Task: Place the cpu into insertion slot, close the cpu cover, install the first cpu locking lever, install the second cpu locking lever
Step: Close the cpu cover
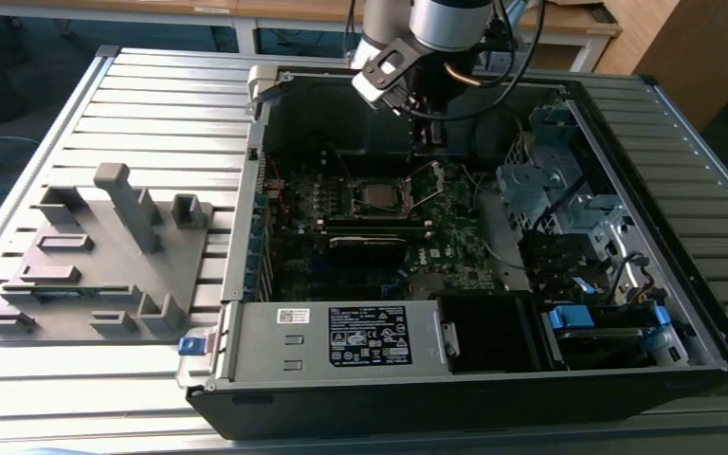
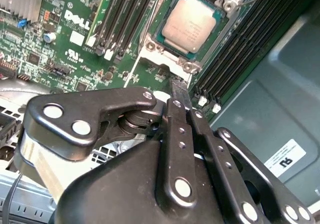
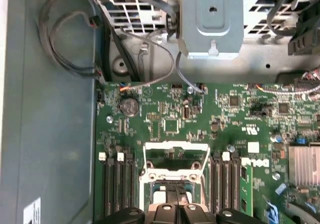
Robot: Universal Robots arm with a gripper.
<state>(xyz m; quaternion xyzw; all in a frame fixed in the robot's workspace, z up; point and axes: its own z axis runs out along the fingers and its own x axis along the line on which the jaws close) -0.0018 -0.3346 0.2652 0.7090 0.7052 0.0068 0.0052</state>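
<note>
Grey cpu sat seated upper centre; my claw, pinched closed and empty, likely faced nudging the cpu cover down.

This looks like a robotics lab or test workshop, not a home. A desktop computer case lies on its side with the panel off, its green circuit board and cables bare, on a work table built of ribbed grey metal slats. A robot arm hangs over the far end of the case. On the exterior view's left stands a grey plastic parts holder with posts and pockets. Beyond the table's far edge run wooden desks.
</note>
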